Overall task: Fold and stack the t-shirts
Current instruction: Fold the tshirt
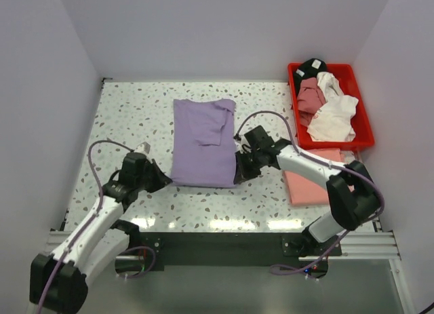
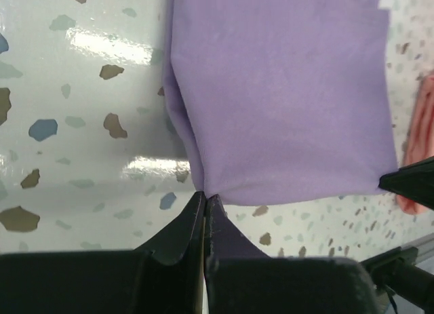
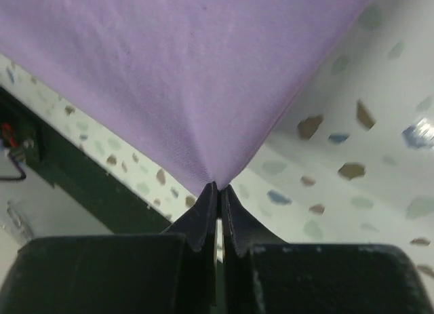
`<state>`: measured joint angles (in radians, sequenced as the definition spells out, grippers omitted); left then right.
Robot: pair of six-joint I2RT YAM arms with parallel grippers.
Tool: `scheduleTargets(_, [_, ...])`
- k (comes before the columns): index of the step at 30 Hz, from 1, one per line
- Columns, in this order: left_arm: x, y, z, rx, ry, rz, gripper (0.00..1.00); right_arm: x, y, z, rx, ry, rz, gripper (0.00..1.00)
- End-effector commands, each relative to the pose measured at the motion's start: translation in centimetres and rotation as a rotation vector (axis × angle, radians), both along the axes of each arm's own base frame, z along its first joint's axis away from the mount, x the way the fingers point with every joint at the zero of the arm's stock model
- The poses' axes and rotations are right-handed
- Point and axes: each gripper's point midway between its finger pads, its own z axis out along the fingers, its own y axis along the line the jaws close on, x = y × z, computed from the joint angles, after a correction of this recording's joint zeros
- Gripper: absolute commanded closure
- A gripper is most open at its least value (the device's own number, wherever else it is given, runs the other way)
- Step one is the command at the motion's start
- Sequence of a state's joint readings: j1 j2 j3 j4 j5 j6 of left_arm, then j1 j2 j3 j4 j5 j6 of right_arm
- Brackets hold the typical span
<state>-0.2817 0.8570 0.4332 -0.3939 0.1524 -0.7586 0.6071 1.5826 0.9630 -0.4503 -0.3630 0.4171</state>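
Claws come nearest: my left claw (image 2: 205, 195) is pinching the near left corner of the lavender-purple t-shirt (image 1: 203, 148), jaws pressed together on the cloth with no gap showing. My right claw (image 3: 218, 186) is gripping the near right corner in the same way, and the fabric is drawing up into a small peak at its tips.

Between the two claws the near hem is running straight across the speckled bench (image 1: 135, 117). The shirt is lying as a folded rectangle in the middle of the bench, stretching away from me, with a sleeve flap lying folded over its far right part.

To the right, near my right arm, a salmon-pink t-shirt (image 1: 308, 182) is lying folded flat on the bench, well apart from the purple one.

Farther back, the red bin (image 1: 369, 134) is sitting at the far right corner, holding a white t-shirt (image 1: 336, 117), a dusty-rose t-shirt (image 1: 310, 97) and, at its far end, a black t-shirt (image 1: 313, 65), all crumpled together.
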Motion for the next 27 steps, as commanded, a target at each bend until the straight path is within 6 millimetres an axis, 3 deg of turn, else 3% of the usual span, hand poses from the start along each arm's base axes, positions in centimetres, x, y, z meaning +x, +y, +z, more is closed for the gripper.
scheduleTargets(1, [-1.8, 0.7, 3.6, -0.017, -0.045, 0.029, 1.0, -5.0, -1.3, 4.0, 0.001, 0.066, 0.114, 1.0])
scheduleTargets(3, [-2.5, 1.4, 5.3, -0.005, -0.069, 0.048, 1.0, -7.6, -1.5, 5.5, 0.035, 0.137, 0.162, 1.0])
scheduleTargets(9, [-3.7, 1.9, 12.4, -0.039, -0.235, 0.046, 1.0, -12.4, -1.4, 11.9, 0.153, 0.185, 0.292, 1.0])
scheduleTargets(11, [-3.9, 2.3, 15.1, -0.049, -0.306, 0.057, 1.0, -13.8, -1.3, 13.3, 0.202, 0.213, 0.326, 1.0])
scheduleTargets(14, [-4.4, 2.6, 17.3, -0.062, -0.371, 0.066, 1.0, -15.5, -1.5, 14.8, 0.25, 0.251, 0.348, 1.0])
scheduleTargets(18, [-4.4, 3.0, 18.3, -0.06, -0.399, 0.082, 1.0, -16.4, -1.4, 16.2, 0.31, 0.262, 0.353, 1.0])
scheduleTargets(22, [-3.8, 3.1, 18.3, -0.06, -0.396, 0.105, 1.0, -16.5, -1.2, 16.0, 0.33, 0.271, 0.347, 1.0])
scheduleTargets(27, [-2.1, 3.0, 18.9, -0.076, -0.426, 0.142, 1.0, -15.0, -0.2, 15.7, 0.359, 0.233, 0.329, 1.0])
